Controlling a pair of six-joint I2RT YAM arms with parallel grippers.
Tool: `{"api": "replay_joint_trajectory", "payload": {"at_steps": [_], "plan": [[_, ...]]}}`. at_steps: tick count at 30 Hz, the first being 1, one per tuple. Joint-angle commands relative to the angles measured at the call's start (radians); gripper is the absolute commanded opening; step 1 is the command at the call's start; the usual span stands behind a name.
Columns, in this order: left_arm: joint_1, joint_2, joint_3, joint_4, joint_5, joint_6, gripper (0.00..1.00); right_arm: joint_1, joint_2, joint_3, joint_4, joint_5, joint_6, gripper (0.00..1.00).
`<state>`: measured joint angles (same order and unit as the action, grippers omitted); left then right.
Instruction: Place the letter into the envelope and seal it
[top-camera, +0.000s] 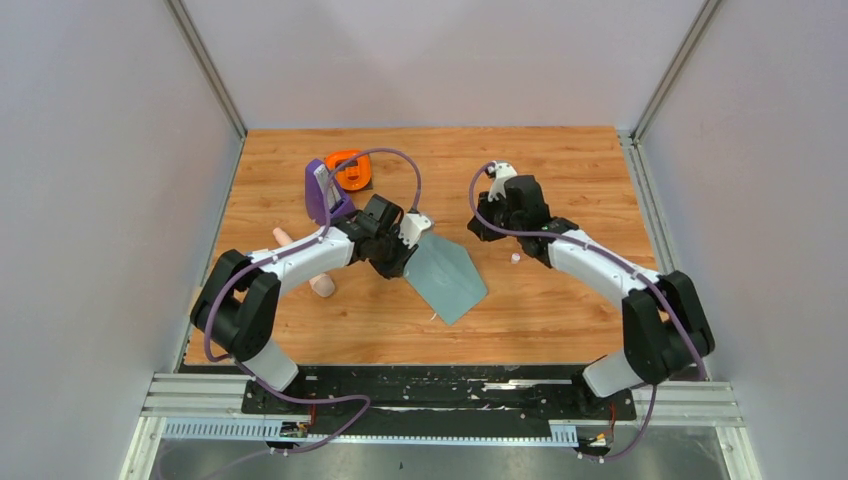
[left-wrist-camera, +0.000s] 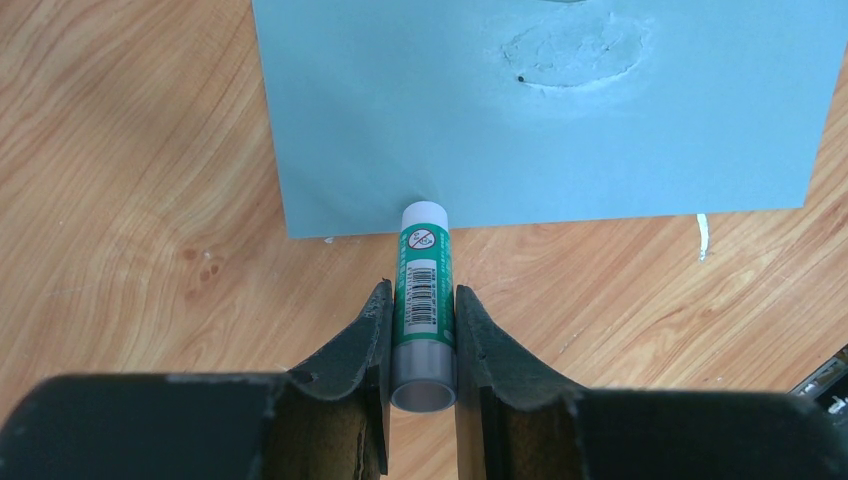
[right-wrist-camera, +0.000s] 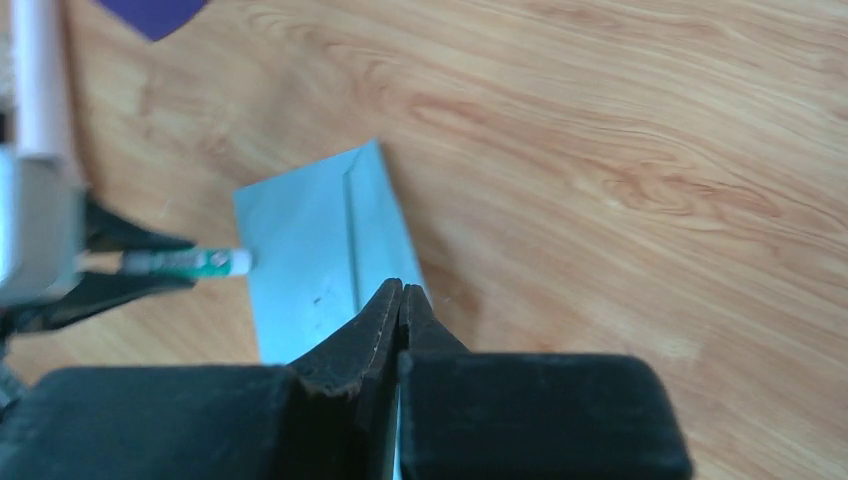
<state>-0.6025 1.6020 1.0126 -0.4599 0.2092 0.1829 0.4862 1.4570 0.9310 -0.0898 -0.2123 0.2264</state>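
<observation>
Envelope and left claw: the envelope (top-camera: 447, 275) lies flat at mid-frame in the top view. In the left wrist view it fills the upper frame, its near edge just ahead of the left claw (left-wrist-camera: 421, 297).
Left claw: clenched around a glue stick (left-wrist-camera: 424, 250), whose white tip meets the envelope's edge.
Right claw: the right claw (right-wrist-camera: 402, 290) is pinched tight on nothing. In its own view it sits over the envelope's lower right edge; contact cannot be told.
Envelope, make: slate blue-green paper, smooth and matte, with a straight fold along one side and a crinkled whitish patch (left-wrist-camera: 575, 50).
Glue stick, make: slim cylinder with a green label, barcode and silvery base.
Claws, make: dark, curved, tapering fingers.
Surface: orange-brown wood-grain table (top-camera: 560, 320), with a white smear (left-wrist-camera: 703, 235).
Upper left of table: purple holder (top-camera: 322, 190) with an orange roll (top-camera: 350, 170).
Under the left arm: pinkish rounded piece (top-camera: 322, 285).
Room: plain grey walls and metal corner posts.
</observation>
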Motion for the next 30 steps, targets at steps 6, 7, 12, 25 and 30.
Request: {"api": "replay_joint_trajectory", "payload": {"at_steps": [6,7,12,25,30], "plan": [[-0.001,-0.005,-0.025,0.036,0.013,-0.017,0.0,-0.008,0.277,0.136,-0.087,-0.021,0.014,0.0],[-0.002,-0.005,-0.026,0.036,0.014,-0.017,0.0,-0.001,0.28,0.138,-0.078,-0.049,0.003,0.0],[-0.002,-0.005,-0.028,0.038,0.016,-0.016,0.0,0.024,0.243,0.107,-0.016,-0.132,-0.01,0.0],[-0.001,0.001,-0.028,0.042,0.027,-0.02,0.0,0.107,0.341,0.092,0.018,-0.131,0.0,0.0],[-0.001,0.007,-0.025,0.039,0.025,-0.021,0.0,0.139,0.352,0.088,0.018,-0.126,0.002,0.0]]}}
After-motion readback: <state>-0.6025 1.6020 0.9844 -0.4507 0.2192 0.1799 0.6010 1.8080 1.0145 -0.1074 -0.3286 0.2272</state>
